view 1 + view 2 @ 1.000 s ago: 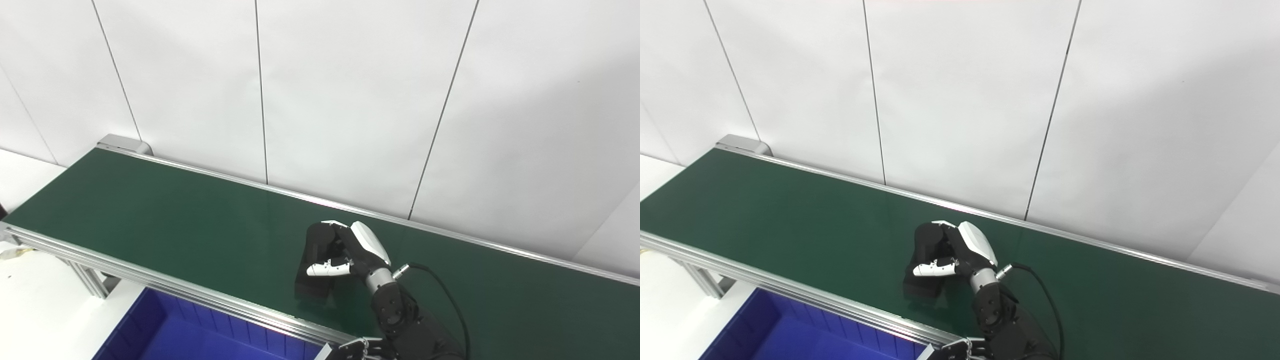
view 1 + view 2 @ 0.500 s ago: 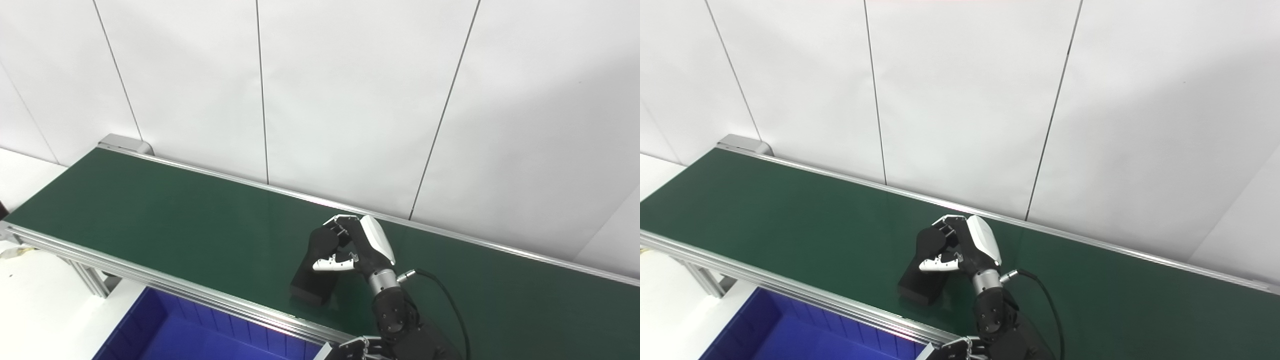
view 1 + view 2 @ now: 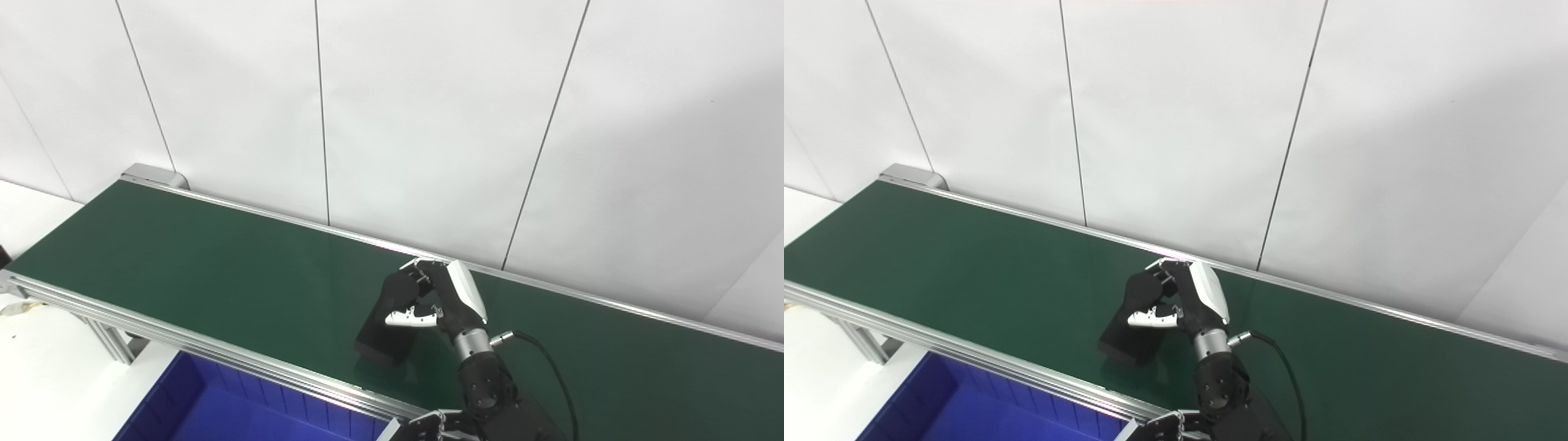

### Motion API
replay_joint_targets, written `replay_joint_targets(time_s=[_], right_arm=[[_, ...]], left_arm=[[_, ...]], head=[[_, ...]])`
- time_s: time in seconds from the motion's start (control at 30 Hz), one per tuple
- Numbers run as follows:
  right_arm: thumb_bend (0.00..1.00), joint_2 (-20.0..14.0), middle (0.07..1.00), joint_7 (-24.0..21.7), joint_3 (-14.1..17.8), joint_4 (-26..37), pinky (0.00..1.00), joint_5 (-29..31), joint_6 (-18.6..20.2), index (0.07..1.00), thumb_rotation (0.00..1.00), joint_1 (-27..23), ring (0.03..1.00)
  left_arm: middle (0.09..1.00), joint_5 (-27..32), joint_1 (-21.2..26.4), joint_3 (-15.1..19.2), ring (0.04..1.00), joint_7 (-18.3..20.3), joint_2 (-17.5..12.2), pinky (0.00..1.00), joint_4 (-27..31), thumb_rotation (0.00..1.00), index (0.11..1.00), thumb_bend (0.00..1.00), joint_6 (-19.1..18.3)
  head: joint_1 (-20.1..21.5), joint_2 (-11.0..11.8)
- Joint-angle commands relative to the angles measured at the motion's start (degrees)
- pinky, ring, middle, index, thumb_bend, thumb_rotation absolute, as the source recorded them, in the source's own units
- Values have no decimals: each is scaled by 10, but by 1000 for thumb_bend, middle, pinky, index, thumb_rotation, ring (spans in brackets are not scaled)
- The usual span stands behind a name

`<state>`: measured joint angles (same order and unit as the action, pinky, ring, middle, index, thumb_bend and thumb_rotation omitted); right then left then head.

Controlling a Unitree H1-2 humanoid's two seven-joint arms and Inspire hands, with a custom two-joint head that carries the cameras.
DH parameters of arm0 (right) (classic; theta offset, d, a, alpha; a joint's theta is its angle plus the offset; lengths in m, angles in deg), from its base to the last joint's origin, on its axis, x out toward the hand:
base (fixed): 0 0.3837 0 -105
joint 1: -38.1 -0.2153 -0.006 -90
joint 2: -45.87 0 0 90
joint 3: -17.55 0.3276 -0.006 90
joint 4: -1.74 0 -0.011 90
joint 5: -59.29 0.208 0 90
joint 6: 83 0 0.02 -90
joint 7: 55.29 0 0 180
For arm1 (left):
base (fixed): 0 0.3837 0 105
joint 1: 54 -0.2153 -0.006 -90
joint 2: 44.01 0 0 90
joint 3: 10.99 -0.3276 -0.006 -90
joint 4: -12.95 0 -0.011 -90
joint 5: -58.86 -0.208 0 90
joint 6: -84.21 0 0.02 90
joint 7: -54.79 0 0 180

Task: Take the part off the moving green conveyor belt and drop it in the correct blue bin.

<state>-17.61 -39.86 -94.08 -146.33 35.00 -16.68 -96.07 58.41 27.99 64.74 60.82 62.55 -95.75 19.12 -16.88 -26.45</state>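
Nearest, bottom edge: left hand, only white back plate and dark knuckles in view beside the dark forearm of the other arm; whether fingers apart or together cannot be told.

Near left: blue bin, ribbed inner wall visible, set below the near rail of the conveyor, partly cut off by the bottom edge.

Near left beyond the bin: white table surface, with the aluminium leg frame of the conveyor standing on it.

Middle: green conveyor belt, running from far left to near right, bordered by silver rails on both long sides.

On the belt, right of centre: black part, elongated block shape, tilted with its near-left end low at the belt surface and its far end raised into the grasp.

Around the part's raised end: right hand, black with white back plate, fingers curled over the far end and white-tipped thumb pressed across the side; clamped on the part. Wrist and dark forearm leading down to the bottom edge, black cable looping off to the right.

Far: white panelled wall, thin dark seams between panels.
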Motion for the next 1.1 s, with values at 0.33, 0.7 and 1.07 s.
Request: replay_joint_targets(time_s=[0.33,0.7,1.07], right_arm=[[519,-45,491,-100,38,398,425,21,129,503,0,106,442],[517,-42,504,-144,67,627,384,49,222,510,0,164,422],[519,-79,500,-178,75,785,392,-2,299,502,0,215,436]], left_arm=[[777,28,-8,28,737,42,-4,697,35,306,777,947,20],[795,52,-26,39,773,61,-13,752,82,367,805,896,16],[791,75,-29,47,767,73,-38,738,125,374,803,902,-4]], head=[[48,-35],[129,-113],[201,-184]])
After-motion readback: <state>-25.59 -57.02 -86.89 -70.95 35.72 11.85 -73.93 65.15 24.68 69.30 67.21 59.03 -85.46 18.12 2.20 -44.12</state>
